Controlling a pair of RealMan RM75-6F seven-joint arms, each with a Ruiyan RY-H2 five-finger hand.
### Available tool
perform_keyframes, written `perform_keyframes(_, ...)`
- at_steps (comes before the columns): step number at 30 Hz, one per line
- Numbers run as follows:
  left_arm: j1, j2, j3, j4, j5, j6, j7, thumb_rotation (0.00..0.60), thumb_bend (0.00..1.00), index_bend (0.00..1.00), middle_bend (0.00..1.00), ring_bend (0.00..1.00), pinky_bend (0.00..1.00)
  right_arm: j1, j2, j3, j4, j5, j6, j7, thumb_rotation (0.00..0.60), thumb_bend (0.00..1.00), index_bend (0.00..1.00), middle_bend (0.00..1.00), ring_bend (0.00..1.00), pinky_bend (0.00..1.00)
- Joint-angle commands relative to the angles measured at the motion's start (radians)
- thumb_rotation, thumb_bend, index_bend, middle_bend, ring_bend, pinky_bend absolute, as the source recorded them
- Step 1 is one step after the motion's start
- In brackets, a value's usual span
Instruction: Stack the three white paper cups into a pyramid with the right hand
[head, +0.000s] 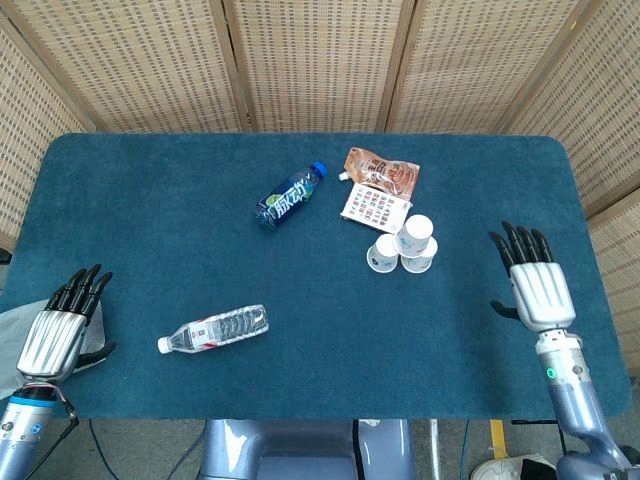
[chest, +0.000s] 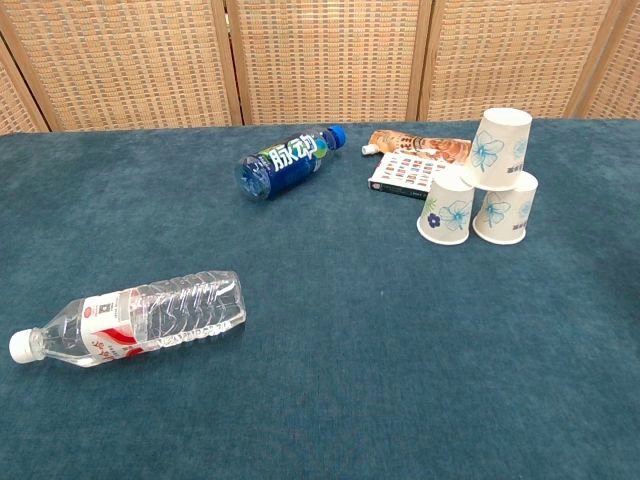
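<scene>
Cup pyramid (chest: 480, 185) complete: top cup (chest: 498, 148) bridges two inverted base cups. Right hand (head: 541, 290) well clear of pyramid, fingers spread, empty, avoiding knock.

A rectangular table covered in dark blue-teal felt cloth (head: 150, 200) fills the middle. Behind it, from 10 to 2 o'clock, stand folding screens of woven tan rattan in pale wooden frames (head: 320, 60). Even, soft light falls throughout.
</scene>
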Motion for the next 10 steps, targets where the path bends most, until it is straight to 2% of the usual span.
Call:
perform_keyframes(1, 0.002, 0.001, -0.001, -0.002, 0.002, 0.005, 0.003, 0.6, 0.11, 0.0, 0.0, 0.0, 0.16, -0.093, -0.058, -0.055, 0.095, -0.099, 0.076, 0.063, 0.6, 0.16, 0.1, 0.0, 0.0, 0.06)
perform_keyframes(10, 0.01, 0.004, -0.002, -0.003, 0.007, 0.023, 0.002, 0.6, 0.11, 0.0, 0.0, 0.0, 0.16, -0.174, -0.109, -0.073, 0.19, -0.171, 0.098, 0.117, 0.6, 0.16, 0.1, 0.0, 0.0, 0.06)
